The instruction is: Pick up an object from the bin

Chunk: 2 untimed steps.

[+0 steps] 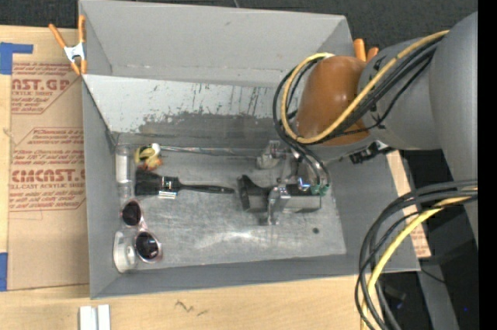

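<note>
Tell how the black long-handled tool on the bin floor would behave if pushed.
The black tool looks rigid and light, so it would probably slide rather than bend. Its thin handle lies flat, so pushing one end would likely pivot it.

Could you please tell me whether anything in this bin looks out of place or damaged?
Nothing looks spilled or broken. A black long-handled tool, dark-lensed sunglasses and other small things lie bunched at the left of the bin, with the hand to their right. The back wall is scuffed and streaked, seemingly wear.
</note>
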{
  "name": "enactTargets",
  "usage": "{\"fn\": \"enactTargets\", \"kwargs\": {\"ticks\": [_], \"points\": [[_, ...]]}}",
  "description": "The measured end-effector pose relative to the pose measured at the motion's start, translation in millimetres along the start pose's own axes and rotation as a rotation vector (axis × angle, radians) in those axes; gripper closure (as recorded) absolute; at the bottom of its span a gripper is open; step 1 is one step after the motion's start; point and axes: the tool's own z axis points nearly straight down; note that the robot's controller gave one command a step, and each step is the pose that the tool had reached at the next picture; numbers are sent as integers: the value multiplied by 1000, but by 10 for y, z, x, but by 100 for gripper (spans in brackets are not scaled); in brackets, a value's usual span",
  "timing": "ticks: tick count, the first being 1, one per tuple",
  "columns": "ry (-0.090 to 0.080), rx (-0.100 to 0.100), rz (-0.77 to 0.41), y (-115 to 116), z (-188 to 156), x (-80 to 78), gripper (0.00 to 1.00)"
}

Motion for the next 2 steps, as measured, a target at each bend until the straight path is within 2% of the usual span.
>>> {"fn": "enactTargets", "kwargs": {"ticks": [1, 2], "points": [[-2, 12, 270, 222, -38, -21, 100], [-3, 11, 270, 222, -38, -22, 100]]}}
